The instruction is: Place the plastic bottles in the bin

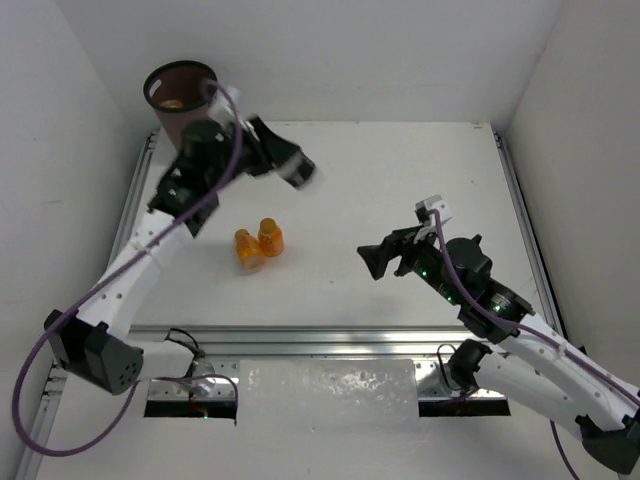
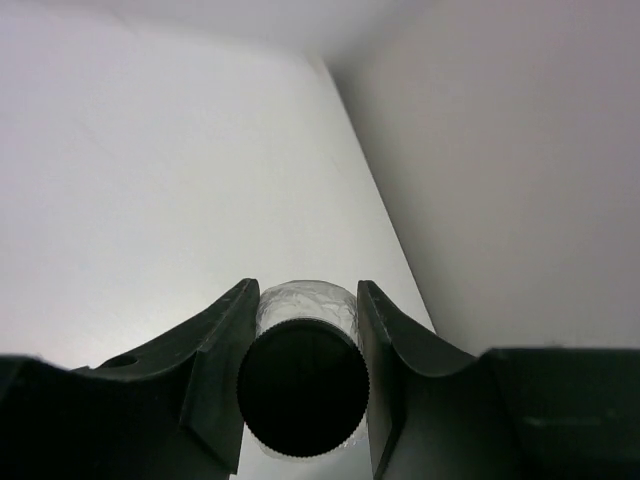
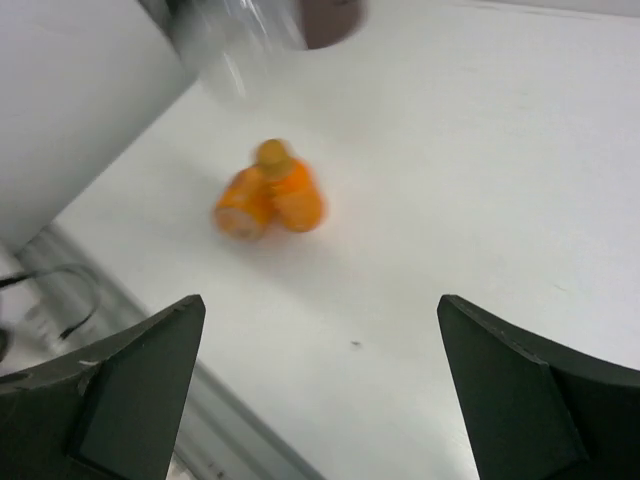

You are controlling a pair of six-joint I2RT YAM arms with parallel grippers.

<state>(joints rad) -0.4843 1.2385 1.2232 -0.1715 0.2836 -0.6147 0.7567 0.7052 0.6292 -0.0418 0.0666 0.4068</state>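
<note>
Squeezing a clear bottle point(image 2: 305, 303) from both sides, the two dark fingers point(image 2: 225, 365) of the left gripper point(image 2: 307, 292) are pressed tight on it, and its black cap point(image 2: 303, 388) faces the wrist camera. From above, the left gripper point(image 1: 298, 168) holds this bottle up in the air over the far part of the table point(image 1: 420, 170), a bit left of the middle, and it looks blurry there. The bin point(image 1: 181, 78) stands at the far left corner of the table, just beside the bent left arm point(image 1: 195, 165). The held bottle is near the bin but not over its mouth. Something pale orange shows down inside the bin, but it is too small to tell what it is. Two orange bottles point(image 1: 270, 238) sit on the left half of the table, about halfway between the far edge and the near edge, and they touch each other. In the right wrist view the orange bottles point(image 3: 295, 195) look blurry, and one shows its round end. The right gripper point(image 3: 320, 305) has its fingers point(image 3: 130, 385) wide apart. From above, the right gripper point(image 1: 378, 260) hangs over the right half of the table, closer to the near edge, pointing left at the orange bottles and well apart from them.
</note>
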